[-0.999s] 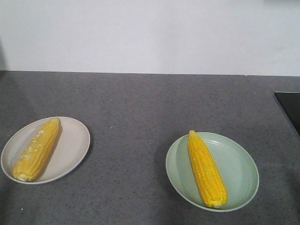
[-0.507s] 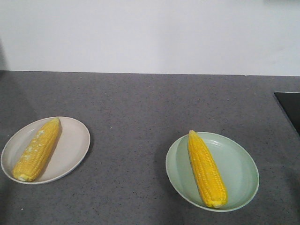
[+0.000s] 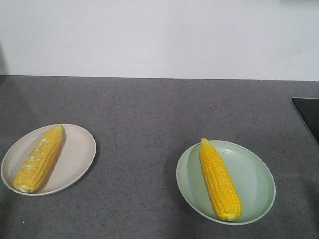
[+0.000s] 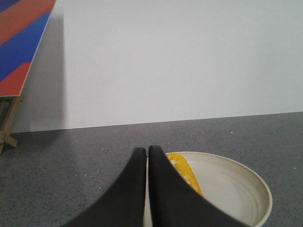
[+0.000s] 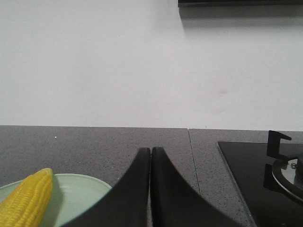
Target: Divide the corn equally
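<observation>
One corn cob [image 3: 40, 158] lies in the cream plate [image 3: 79, 149] at the left of the grey counter. A second corn cob [image 3: 220, 179] lies in the pale green plate [image 3: 254, 179] at the right. Neither gripper shows in the front view. In the left wrist view my left gripper [image 4: 147, 150] is shut and empty, near the cream plate [image 4: 236, 184] with its corn cob [image 4: 184, 172] just right of the fingers. In the right wrist view my right gripper [image 5: 150, 150] is shut and empty, beside the green plate [image 5: 80, 194] and its corn cob [image 5: 26, 201].
A black stove top [image 3: 308, 115] sits at the counter's right edge, with a burner grate [image 5: 284, 163] in the right wrist view. A white wall runs behind the counter. A red and blue board on a wooden stand [image 4: 19, 38] is at the far left.
</observation>
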Robot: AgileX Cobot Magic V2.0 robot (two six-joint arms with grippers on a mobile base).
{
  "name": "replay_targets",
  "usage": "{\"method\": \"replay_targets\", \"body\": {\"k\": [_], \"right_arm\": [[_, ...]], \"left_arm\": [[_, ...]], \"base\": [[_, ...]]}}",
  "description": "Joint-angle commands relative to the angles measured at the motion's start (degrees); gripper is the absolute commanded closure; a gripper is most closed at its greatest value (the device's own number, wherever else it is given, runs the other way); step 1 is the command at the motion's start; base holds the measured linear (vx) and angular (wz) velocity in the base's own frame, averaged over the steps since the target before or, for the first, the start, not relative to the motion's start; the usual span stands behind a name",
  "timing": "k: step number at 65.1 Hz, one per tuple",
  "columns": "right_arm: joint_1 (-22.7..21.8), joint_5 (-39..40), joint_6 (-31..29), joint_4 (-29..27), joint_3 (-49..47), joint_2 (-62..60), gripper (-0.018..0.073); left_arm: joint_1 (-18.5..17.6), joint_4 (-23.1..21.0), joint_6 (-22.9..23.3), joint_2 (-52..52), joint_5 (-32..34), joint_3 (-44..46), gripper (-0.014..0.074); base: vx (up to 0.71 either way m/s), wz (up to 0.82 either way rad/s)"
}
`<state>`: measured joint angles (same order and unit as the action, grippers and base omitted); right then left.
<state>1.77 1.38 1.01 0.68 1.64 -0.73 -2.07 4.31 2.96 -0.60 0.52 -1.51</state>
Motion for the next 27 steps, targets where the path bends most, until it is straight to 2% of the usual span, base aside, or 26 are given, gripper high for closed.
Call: {"method": "replay_targets", "body": {"k": [1,27], "right_arm": [[-0.2,4.7,-0.4,0.2,0.5,-0.2,0.0570],[-0.2,4.7,-0.4,0.2,0.5,-0.2,0.0570]], "left_arm": [[0.1,-0.6,0.0,-1.0,4.1,-0.6,0.0603],[0.1,-0.6,0.0,-1.0,4.1,-0.6,0.0603]], "base": [[0.00,0.00],[0.00,0.00]]}}
